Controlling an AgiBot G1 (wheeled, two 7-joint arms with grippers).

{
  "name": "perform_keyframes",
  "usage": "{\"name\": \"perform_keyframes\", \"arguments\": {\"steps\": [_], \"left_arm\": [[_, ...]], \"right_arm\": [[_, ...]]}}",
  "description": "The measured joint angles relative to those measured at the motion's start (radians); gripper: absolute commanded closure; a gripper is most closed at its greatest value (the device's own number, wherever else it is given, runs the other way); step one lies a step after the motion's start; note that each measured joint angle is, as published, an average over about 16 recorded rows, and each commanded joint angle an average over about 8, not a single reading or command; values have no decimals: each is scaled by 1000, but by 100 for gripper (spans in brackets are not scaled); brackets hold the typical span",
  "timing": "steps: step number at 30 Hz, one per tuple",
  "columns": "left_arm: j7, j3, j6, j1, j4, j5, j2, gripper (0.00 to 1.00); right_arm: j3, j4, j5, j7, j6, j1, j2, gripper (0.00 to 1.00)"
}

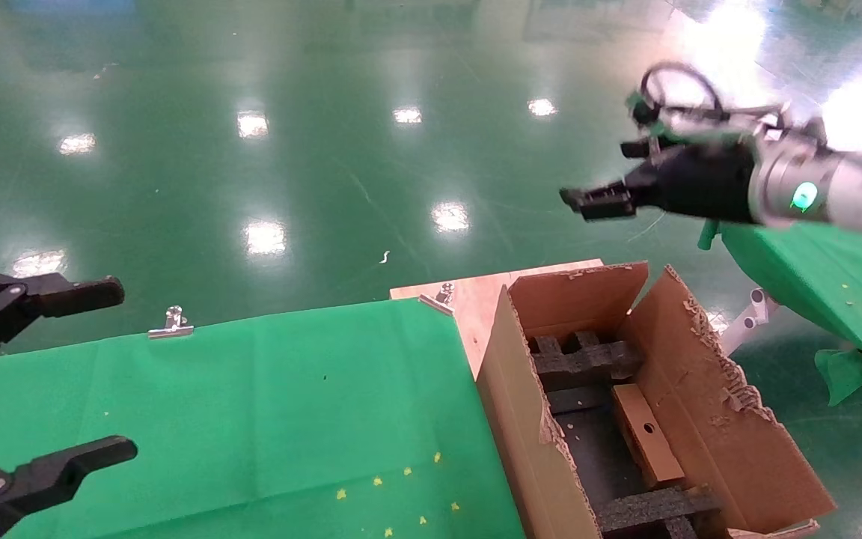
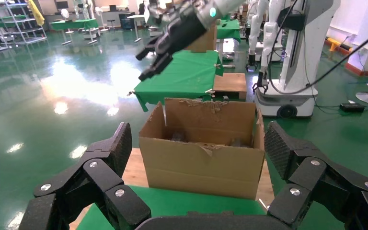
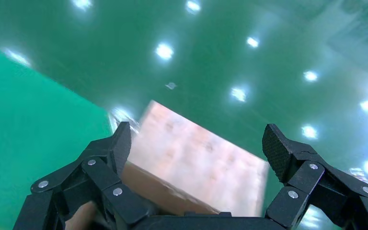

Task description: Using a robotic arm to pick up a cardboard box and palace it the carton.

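The job looks about done: the cardboard box (image 1: 646, 434), small, flat and brown with a round hole in its face, lies inside the carton (image 1: 730, 419) between the black foam inserts (image 1: 588, 363). The right hand (image 1: 601, 202) hangs released and empty, high above it. The left hand (image 1: 64, 374) waits spread over the green table (image 1: 251, 404).

Glossy green floor (image 1: 326, 172) (ceiling lights mirrored); distant shelving (image 2: 9, 21).
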Motion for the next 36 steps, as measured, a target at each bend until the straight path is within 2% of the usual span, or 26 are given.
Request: {"name": "perform_keyframes", "arguments": {"steps": [8, 15, 36], "left_arm": [[0, 0, 0, 0, 0, 0, 0, 0], [0, 0, 0, 0, 0, 0, 0, 0], [0, 0, 0, 0, 0, 0, 0, 0]], "right_arm": [[39, 2, 84, -71, -47, 18, 1, 0], [128, -5, 116, -120, -101, -53, -12, 0], [674, -38, 379, -479, -448, -435, -79, 0]]}}
